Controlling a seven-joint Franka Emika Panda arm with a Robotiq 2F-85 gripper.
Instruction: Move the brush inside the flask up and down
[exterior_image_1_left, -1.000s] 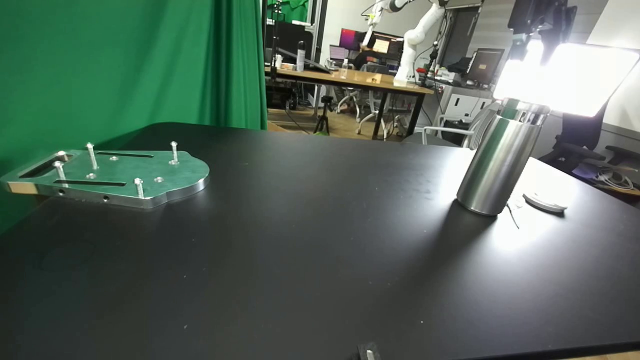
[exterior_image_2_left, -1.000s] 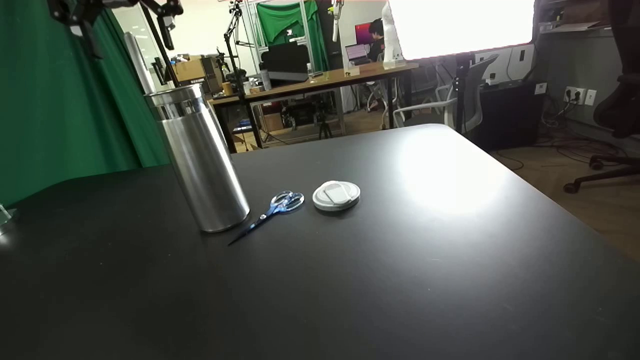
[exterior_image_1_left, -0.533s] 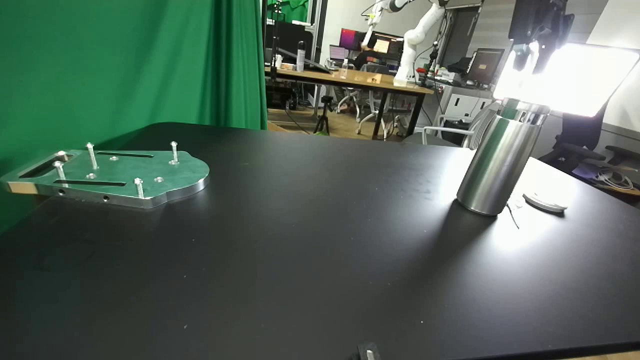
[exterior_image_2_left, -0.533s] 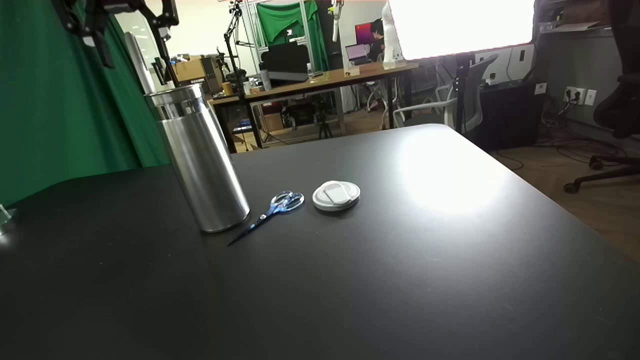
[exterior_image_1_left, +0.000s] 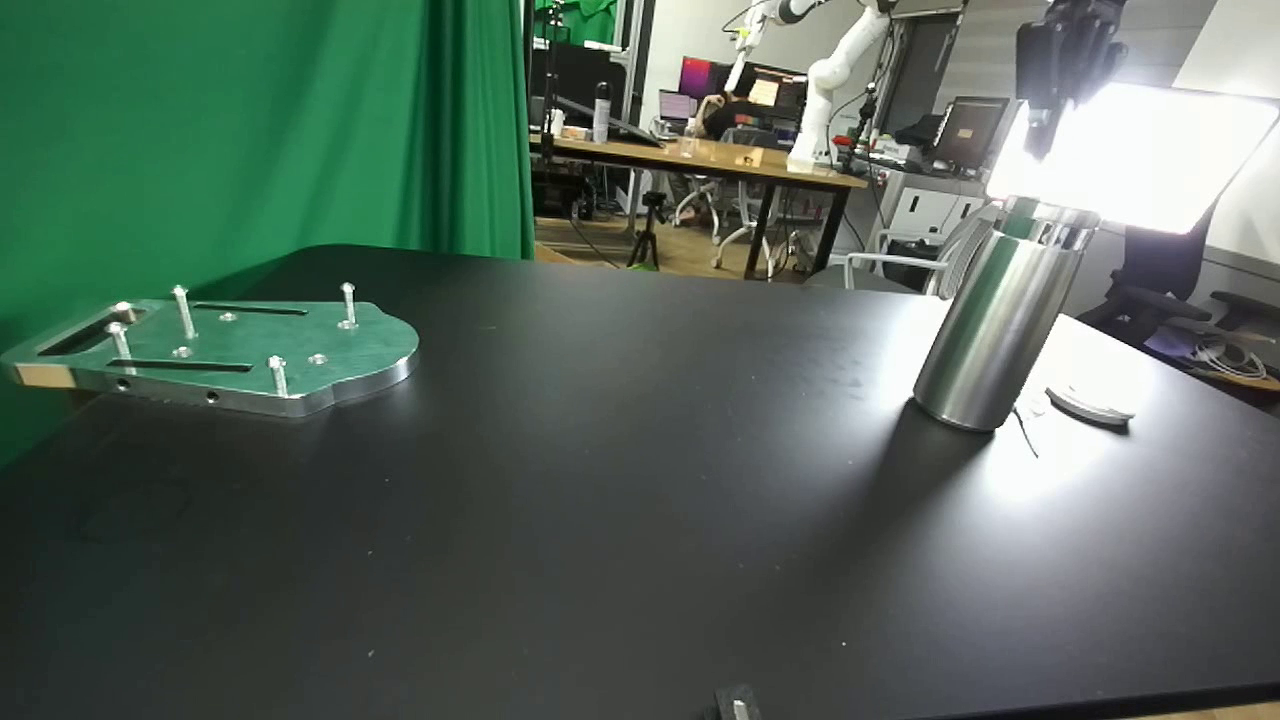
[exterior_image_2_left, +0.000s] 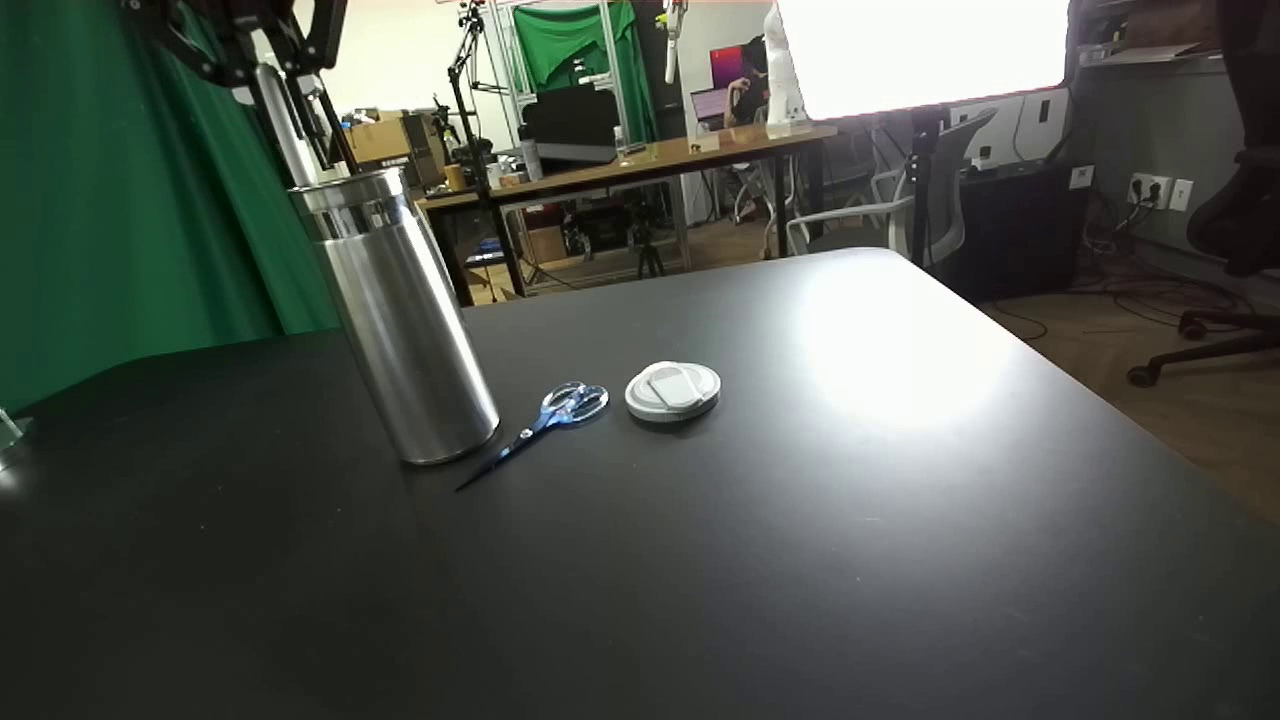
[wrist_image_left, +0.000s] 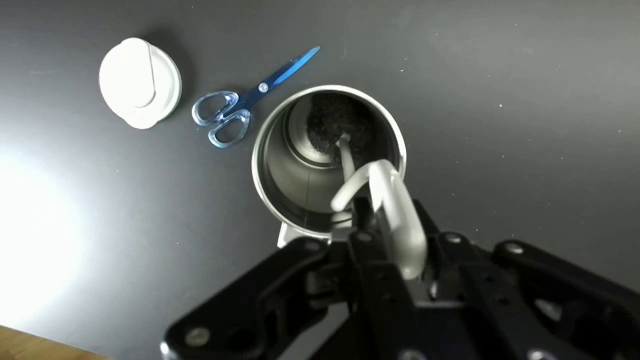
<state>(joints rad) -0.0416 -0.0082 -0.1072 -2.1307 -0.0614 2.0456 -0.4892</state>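
The flask (exterior_image_2_left: 405, 320) is a tall brushed-metal cylinder standing on the dark table in both exterior views. Looking down into its mouth (wrist_image_left: 287, 175) in the wrist view, I see the brush's dark head (wrist_image_left: 332, 120) at the bottom and its thin white stem. The brush's white handle (exterior_image_2_left: 280, 125) sticks out above the rim, leaning to one side. Above the flask, my gripper (wrist_image_left: 390, 210) has its fingers closed around this handle, one on either side. Against the bright lamp in an exterior view, the handle cannot be made out below the dark fingers (exterior_image_1_left: 1043, 130).
Beside the flask's base lie blue scissors (exterior_image_2_left: 540, 425), and past them a white round lid (exterior_image_2_left: 673, 391). A flat metal plate with upright pegs (exterior_image_1_left: 230, 350) rests at the far side of the table. A bright light panel (exterior_image_2_left: 925, 55) stands behind.
The gripper's fingers were wide apart with the handle between them. They have come together around it, and their tips sit a little lower. Flask, scissors and lid have not moved.
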